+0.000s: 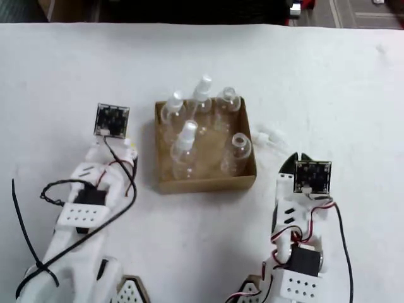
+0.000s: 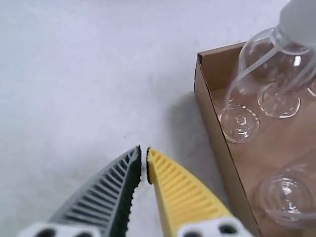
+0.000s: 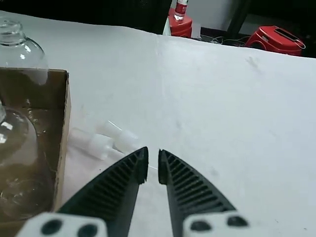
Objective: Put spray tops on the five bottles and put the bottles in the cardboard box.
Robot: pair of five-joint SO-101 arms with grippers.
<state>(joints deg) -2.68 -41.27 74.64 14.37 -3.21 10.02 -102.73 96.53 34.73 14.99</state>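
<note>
At the left of the white table (image 1: 63, 63) you have the left gripper (image 2: 143, 159), its grey and yellow fingers drawn together to a thin slit with nothing between them; it hangs over bare table just beside the left wall of the cardboard box (image 2: 213, 129)

The box sits mid-table, and all five bottles stand upright inside it. Three wear spray tops: the back-left bottle (image 1: 172, 113), the back-middle bottle (image 1: 202, 96) and the front-left bottle (image 1: 184, 148). The back-right bottle (image 1: 228, 104) and the front-right bottle (image 1: 238, 153) have open necks (you can look straight down into the front one from the high view)

Just right of the box, near its back corner, a small cluster of loose spray tops (image 1: 268, 136) lies on its side on the table, apart from the cardboard

Further right you find the right gripper (image 3: 153, 167), near the box's front-right corner. Its black fingers stand narrow, a small gap at the tips, gripping nothing, and the tips point toward the loose tops without touching them
</note>
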